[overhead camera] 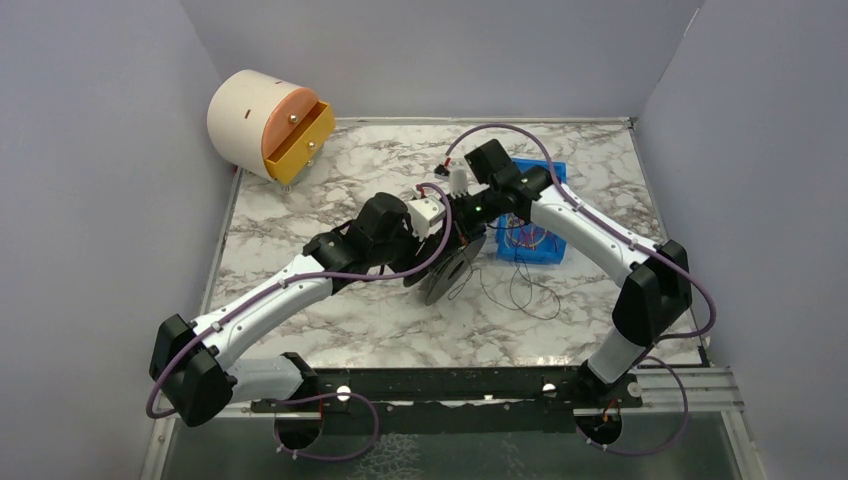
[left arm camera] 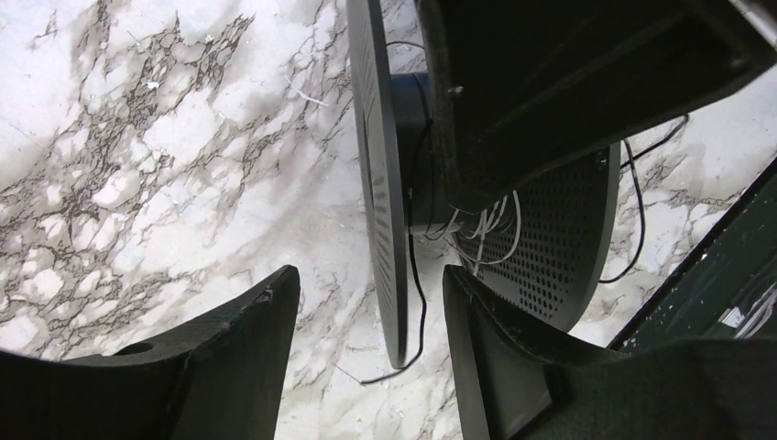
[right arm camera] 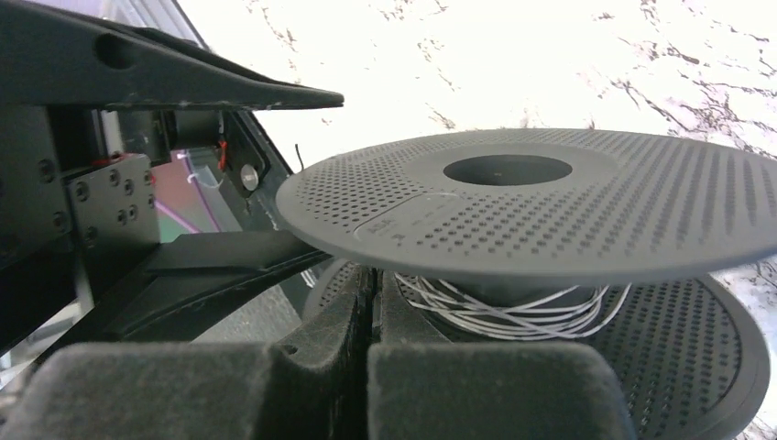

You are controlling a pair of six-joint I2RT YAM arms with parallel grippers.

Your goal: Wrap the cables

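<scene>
A black perforated spool point(overhead camera: 445, 275) stands on edge mid-table. In the left wrist view its near flange point(left arm camera: 380, 183) sits between my open left gripper's point(left arm camera: 368, 275) fingers, which do not touch it. White cable point(right arm camera: 513, 312) is wound on the hub. My right gripper point(right arm camera: 374, 275) is shut, its tips pushed between the two flanges point(right arm camera: 550, 202). A thin black cable point(left arm camera: 417, 293) drops from those tips, its loose end in the air between my left gripper's fingers. More of this cable loops on the table point(overhead camera: 525, 295) right of the spool. Both grippers meet at the spool, left point(overhead camera: 447, 248) and right point(overhead camera: 468, 235).
A blue tray point(overhead camera: 555, 175) with several thin cables sits just right of the spool, under my right forearm. A white round drawer unit point(overhead camera: 250, 115) with an orange front and an open yellow drawer stands at the back left corner. Grey walls enclose the table.
</scene>
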